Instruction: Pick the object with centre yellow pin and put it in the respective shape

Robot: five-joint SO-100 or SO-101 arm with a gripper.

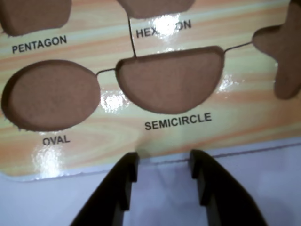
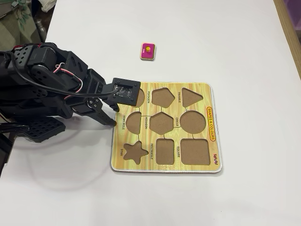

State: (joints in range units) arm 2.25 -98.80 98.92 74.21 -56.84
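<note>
Magenta piece (image 2: 147, 51) lies untouched on the counter (image 2: 235, 42), well apart from the board (image 2: 212, 123), whose rectangle cutout (image 2: 165, 151) sits unfilled, while the gripper (image 1: 163, 165) hangs empty, jaws apart.

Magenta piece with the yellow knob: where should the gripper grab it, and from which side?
Likely the yellow knob: it stands up from the middle of the magenta piece, which lies flat on the white table, clear of the shape board. Come straight down from above, jaws straddling the knob. The gripper is open and empty at the board's left edge in the fixed view.
</note>
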